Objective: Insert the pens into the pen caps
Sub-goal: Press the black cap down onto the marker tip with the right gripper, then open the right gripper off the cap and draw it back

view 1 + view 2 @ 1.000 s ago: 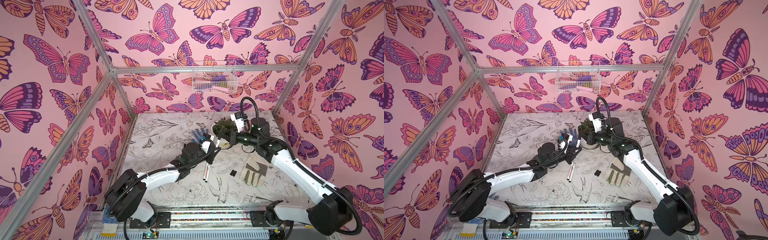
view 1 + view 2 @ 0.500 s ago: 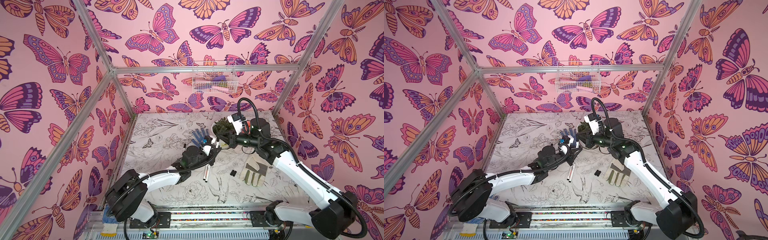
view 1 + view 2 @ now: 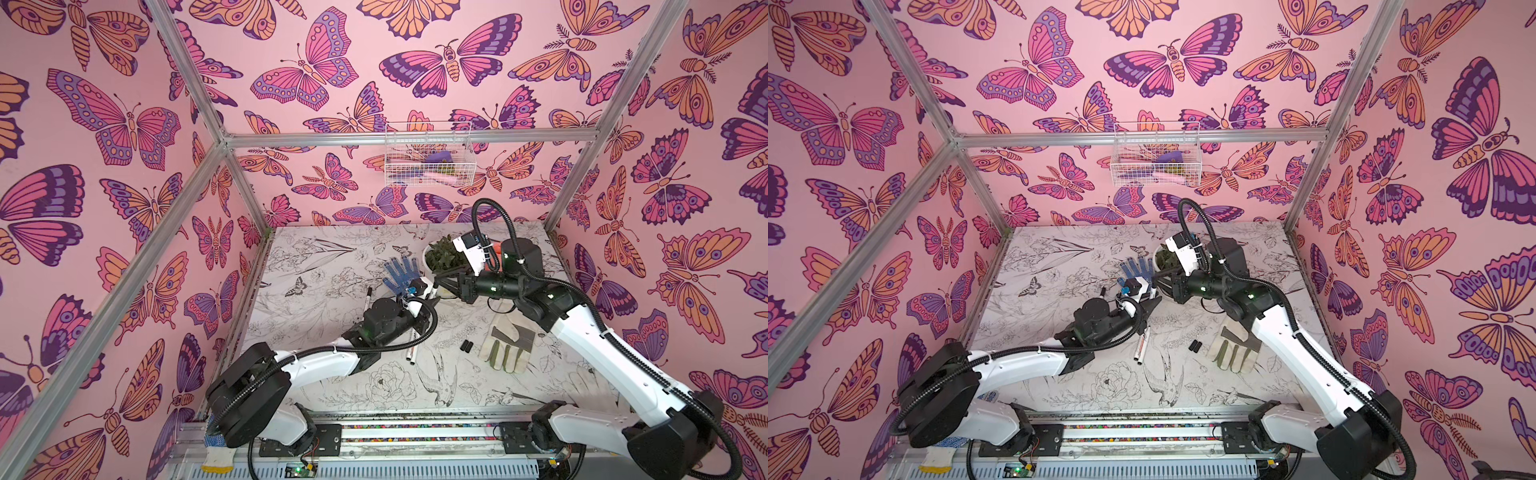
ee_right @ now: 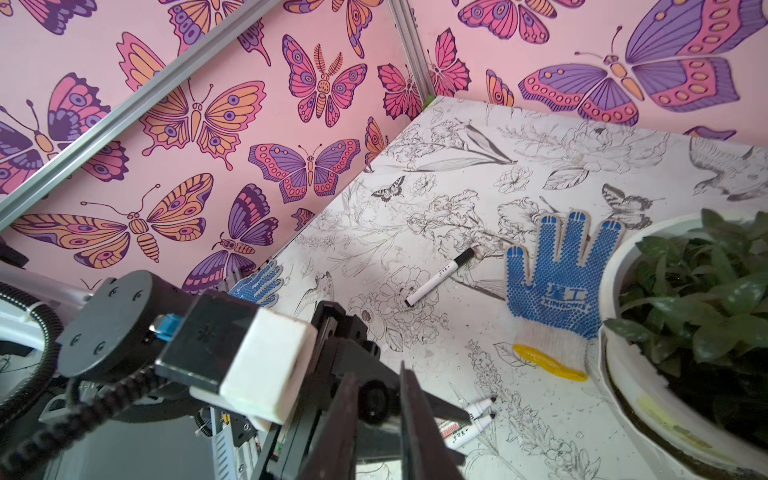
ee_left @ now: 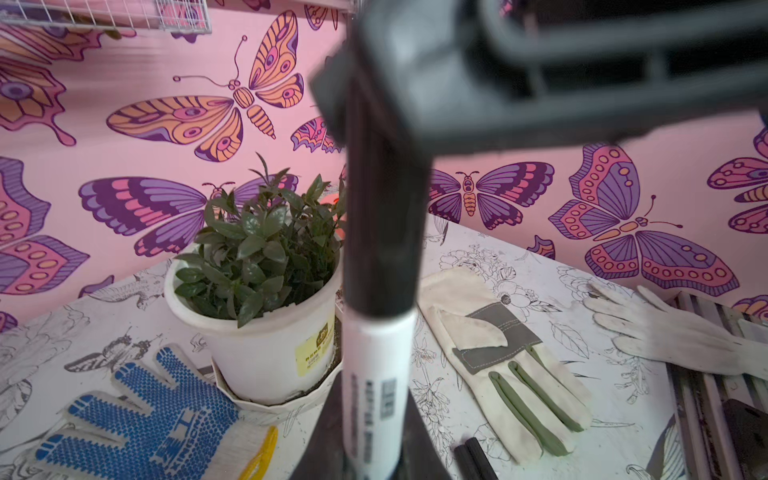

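Well, the left tool (image 3: pixel 432 300) is clamped on a white pen (image 5: pixel 376 374), whose black cap (image 5: pixel 380 232) points into the right tool (image 4: pixel 376 415); those fingers (image 4: pixel 411 424) look slightly apart around the cap's end, though I cannot tell if they grip. Two bare pens (image 3: pixel 1142 345) lie on the bench (image 3: pixel 332 266) just below the left tool, two loose caps (image 3: pixel 467 345) nearby
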Available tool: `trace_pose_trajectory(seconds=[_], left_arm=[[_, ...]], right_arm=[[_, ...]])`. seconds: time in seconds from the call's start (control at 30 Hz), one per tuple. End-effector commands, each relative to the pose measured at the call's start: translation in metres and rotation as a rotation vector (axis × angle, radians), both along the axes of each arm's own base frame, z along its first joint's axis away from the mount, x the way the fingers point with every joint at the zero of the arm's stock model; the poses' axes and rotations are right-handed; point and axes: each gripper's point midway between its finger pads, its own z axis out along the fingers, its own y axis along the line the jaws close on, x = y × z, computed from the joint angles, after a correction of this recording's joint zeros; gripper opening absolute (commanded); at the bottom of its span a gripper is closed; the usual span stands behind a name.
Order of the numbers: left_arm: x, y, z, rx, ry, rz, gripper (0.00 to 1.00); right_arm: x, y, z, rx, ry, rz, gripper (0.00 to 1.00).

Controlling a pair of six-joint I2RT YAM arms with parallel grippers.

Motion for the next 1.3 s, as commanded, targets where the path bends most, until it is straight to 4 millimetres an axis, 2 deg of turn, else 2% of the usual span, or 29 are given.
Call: trace_pose_trajectory(seconds=[0.0,0.23,0.37,0.6,0.8,0.97,1.17,1.27], left_arm=[[-0.002,0.007,0.055,-0.121,-0.144,0.032,0.0],[-0.005,0.005,0.048,-0.113,-0.134,0.025,0.0],[-0.004,0.005,0.043,-0.112,-0.116,0.031,0.0],[-0.005,0.001,0.024,-0.104,-0.051,0.013,0.0],[-0.006,-0.002,0.015,-0.109,-0.011,-0.001,0.0],[-0.006,-0.003,0.014,-0.114,-0.001,-0.008,0.0],[-0.008,-0.003,0.017,-0.122,-0.003,-0.014,0.0],[-0.009,-0.003,0.017,-0.123,-0.002,-0.017,0.0]], right_arm=[[-0.023,0.003,-0.022,-0.051,0.118,0.068,0.28],[-0.007,-0.005,-0.008,-0.034,0.076,-0.023,0.41],[-0.005,-0.009,0.006,-0.002,0.045,-0.041,0.42],[-0.014,0.001,0.031,0.064,0.031,0.042,0.42],[-0.011,0.007,0.045,0.095,0.016,0.052,0.41],[0.0,0.013,0.046,0.098,0.016,0.045,0.38],[0.009,0.019,0.035,0.087,0.046,0.032,0.31],[0.014,0.018,0.032,0.081,0.049,0.012,0.21]])
